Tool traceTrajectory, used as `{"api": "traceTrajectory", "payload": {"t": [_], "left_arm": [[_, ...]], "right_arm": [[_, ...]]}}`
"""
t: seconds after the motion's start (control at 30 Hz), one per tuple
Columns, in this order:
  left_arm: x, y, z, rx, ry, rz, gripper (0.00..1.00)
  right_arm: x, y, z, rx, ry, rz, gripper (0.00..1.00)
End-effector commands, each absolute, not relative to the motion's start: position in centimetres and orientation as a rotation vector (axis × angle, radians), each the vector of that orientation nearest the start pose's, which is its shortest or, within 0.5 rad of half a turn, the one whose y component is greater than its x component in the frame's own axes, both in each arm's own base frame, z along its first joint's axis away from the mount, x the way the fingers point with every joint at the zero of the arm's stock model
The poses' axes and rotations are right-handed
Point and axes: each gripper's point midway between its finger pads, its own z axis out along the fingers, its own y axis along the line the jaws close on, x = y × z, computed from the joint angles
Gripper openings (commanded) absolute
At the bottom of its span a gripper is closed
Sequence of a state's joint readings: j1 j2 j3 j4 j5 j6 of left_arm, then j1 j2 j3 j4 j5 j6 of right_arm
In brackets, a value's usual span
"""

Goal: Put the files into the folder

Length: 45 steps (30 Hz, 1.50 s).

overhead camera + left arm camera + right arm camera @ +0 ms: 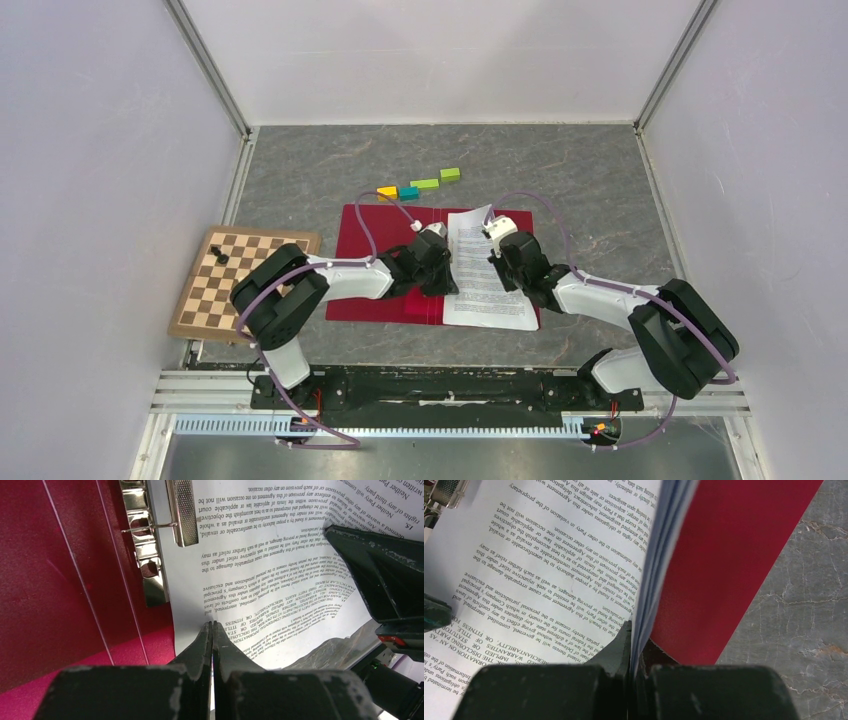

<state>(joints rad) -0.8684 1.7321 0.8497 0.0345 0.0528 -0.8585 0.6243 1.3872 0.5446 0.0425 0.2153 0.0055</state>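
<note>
Files (490,290) lie on the right half of the open folder (375,255) in the top view, at mid-table, with their far right corner curled upward. The left arm's elbow is folded high at 8 o'clock of the folder. Its forearm runs across the red cover toward 3 o'clock, and the left pincer (442,280) is down at the sheets' left edge. The right arm roughly mirrors it, with the elbow at 4 o'clock and the forearm angled toward 10 o'clock. The right pincer (503,245) is at the sheets' right edge. A chessboard (245,283) sits near the folder at 9 o'clock, with one dark piece (222,257) on it. Coloured blocks (420,185) line up just beyond the far edge at 12 o'clock. A wide band of grey table (600,200) runs from the folder to the walls (760,150) at 3 o'clock.

In the left wrist view, the left pincer (212,630) has its fingers pressed together, and nothing shows between them. Its tips are over the top sheet's white margin (contact cannot be told). The metal clip (145,565) lies at 11 o'clock of the tips, along the spine.

In the right wrist view, the right pincer (630,632) pinches the sheets' edge. The sheets stand on edge between its fingers, with red folder at 1 o'clock and grey table at 3 o'clock.
</note>
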Motion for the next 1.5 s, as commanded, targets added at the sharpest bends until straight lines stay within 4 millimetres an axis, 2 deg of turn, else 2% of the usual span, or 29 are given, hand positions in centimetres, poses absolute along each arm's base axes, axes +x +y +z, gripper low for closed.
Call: {"api": "traceTrajectory", "payload": {"t": [0.0,0.13,0.33,0.47,0.73,1.07,1.33,1.47], "left_arm": [[24.2,-33.8,1.0,-0.066,2.590,-0.732,0.02],[24.1,-33.1,0.2,-0.103,2.603,-0.687,0.02],[24.1,-32.4,-0.3,-0.131,2.607,-0.649,0.02],[24.1,-32.1,-0.3,-0.144,2.606,-0.633,0.02],[24.1,-31.9,-0.4,-0.155,2.605,-0.629,0.02],[24.4,-32.1,0.0,-0.156,2.594,-0.629,0.02],[24.6,-32.8,1.9,-0.107,2.577,-0.665,0.03],[25.2,-33.3,4.7,-0.060,2.543,-0.681,0.13]], "right_arm": [[29.6,16.6,4.1,-0.570,2.223,0.068,0.00],[29.8,16.5,4.4,-0.558,2.223,0.053,0.03],[30.3,16.1,5.5,-0.530,2.210,0.018,0.39],[30.9,15.8,6.6,-0.499,2.188,-0.010,0.55],[31.7,13.5,8.1,-0.437,2.192,-0.162,0.78],[32.7,10.9,9.8,-0.326,2.211,-0.203,0.87],[32.3,12.1,10.4,-0.338,2.207,-0.092,0.87],[32.3,13.7,11.0,-0.347,2.201,0.007,0.87]]}}
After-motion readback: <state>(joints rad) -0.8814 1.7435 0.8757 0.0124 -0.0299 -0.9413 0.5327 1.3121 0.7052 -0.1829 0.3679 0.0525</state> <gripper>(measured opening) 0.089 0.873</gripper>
